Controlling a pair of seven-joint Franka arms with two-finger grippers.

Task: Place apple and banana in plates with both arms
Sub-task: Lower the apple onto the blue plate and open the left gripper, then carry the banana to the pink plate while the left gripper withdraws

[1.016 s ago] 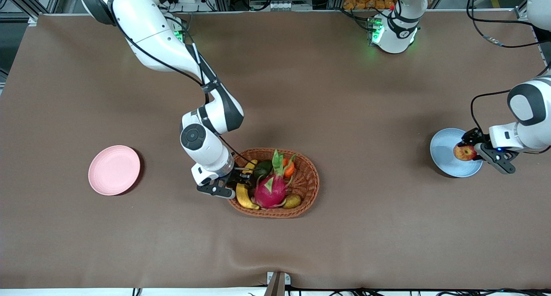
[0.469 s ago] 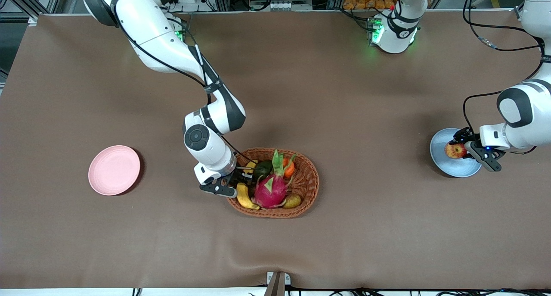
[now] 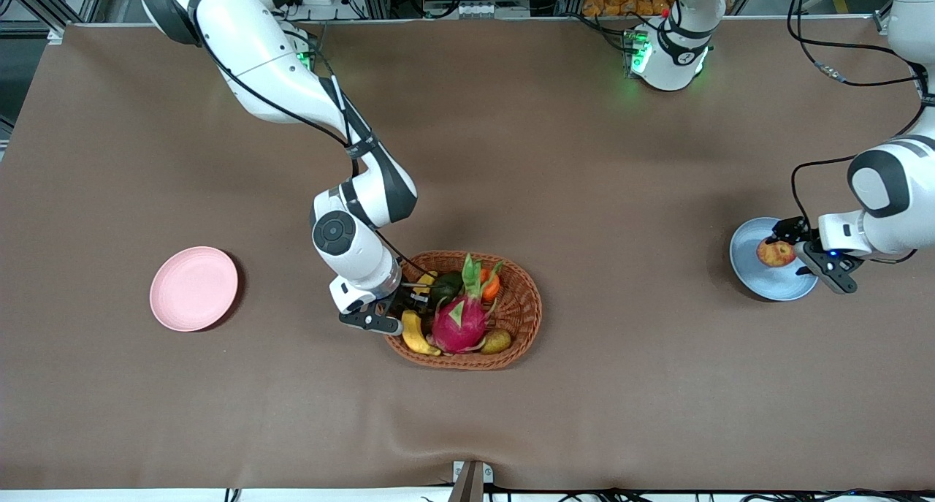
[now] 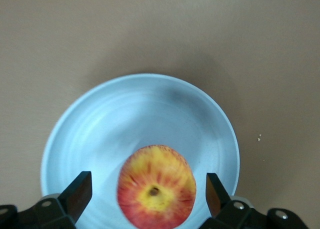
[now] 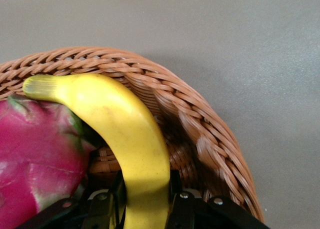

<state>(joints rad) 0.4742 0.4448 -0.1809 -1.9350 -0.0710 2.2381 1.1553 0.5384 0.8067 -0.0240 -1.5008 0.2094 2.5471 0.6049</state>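
Observation:
The apple (image 3: 776, 253) lies on the pale blue plate (image 3: 752, 272) at the left arm's end of the table. My left gripper (image 3: 790, 250) is open around it, with a gap between each finger and the fruit, as the left wrist view shows for the apple (image 4: 156, 187) and plate (image 4: 125, 109). The banana (image 3: 414, 334) lies in the wicker basket (image 3: 522, 305) along the rim toward the right arm's end. My right gripper (image 3: 402, 312) is shut on the banana (image 5: 120, 119), its fingers pressed on both sides. The pink plate (image 3: 193, 288) holds nothing.
The basket, mid-table, also holds a pink dragon fruit (image 3: 459, 323), a small orange fruit (image 3: 491, 286), a brownish-green pear (image 3: 497, 340) and a dark green fruit (image 3: 445, 286). The basket's woven rim (image 5: 200, 124) curves close beside the right gripper.
My left gripper moved the apple farther onto the blue plate, then opened and drew back slightly. My right gripper shifted a little toward the banana and then held still.

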